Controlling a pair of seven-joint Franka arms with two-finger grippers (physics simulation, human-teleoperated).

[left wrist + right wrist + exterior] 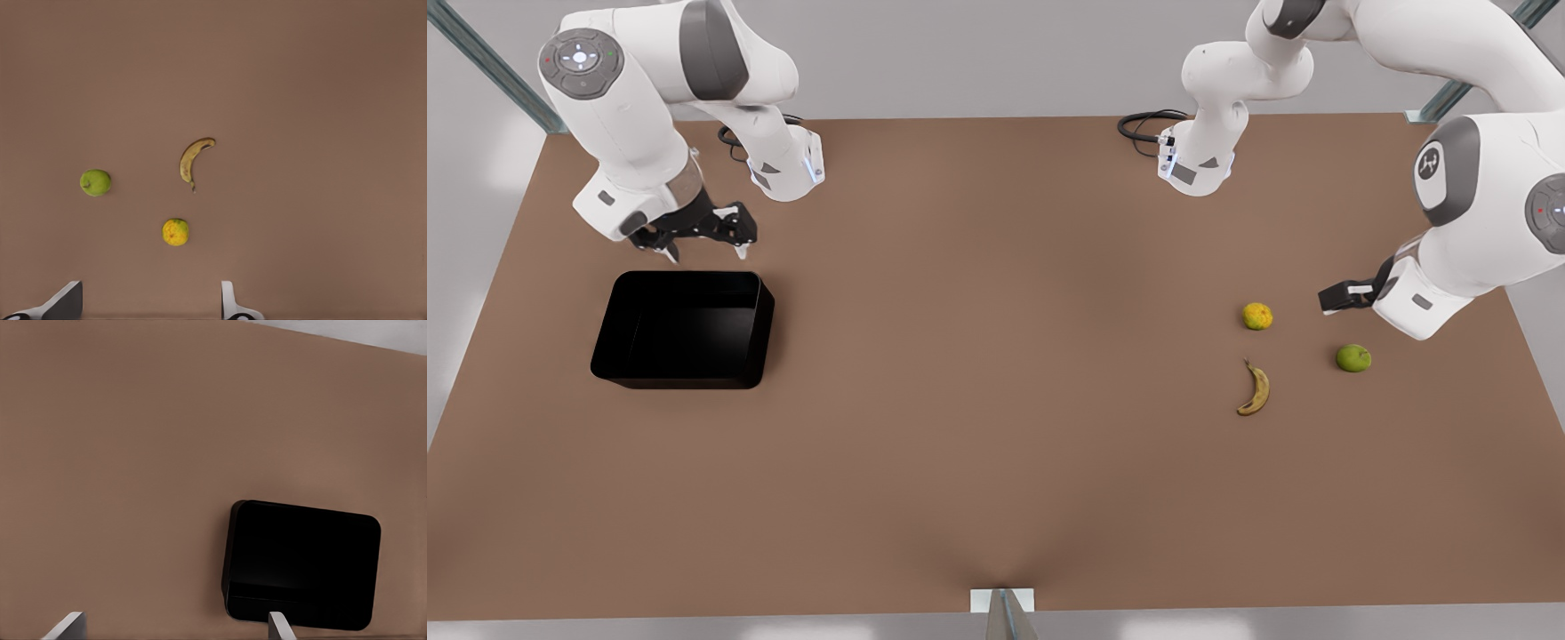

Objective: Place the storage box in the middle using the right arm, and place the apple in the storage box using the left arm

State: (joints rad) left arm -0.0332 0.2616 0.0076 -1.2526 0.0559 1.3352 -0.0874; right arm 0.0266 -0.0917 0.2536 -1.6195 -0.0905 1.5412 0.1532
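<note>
The glossy black storage box [685, 331] [303, 563] sits on the brown table at the front view's left. My right gripper [705, 251] [173, 625] hovers open just behind the box's far wall, with nothing between its fingers. The green apple [1353, 357] [95, 182] lies at the front view's right. My left gripper [1340, 296] [148, 303] hangs open above the table a little behind the apple and holds nothing.
A yellow-orange mottled fruit [1256, 316] [175, 232] and a brown-spotted banana [1256, 388] [193, 157] lie near the apple, toward the middle. The two arm bases [787, 164] [1196, 160] stand at the table's far edge. Bare table [996, 356] stretches between the box and the fruits.
</note>
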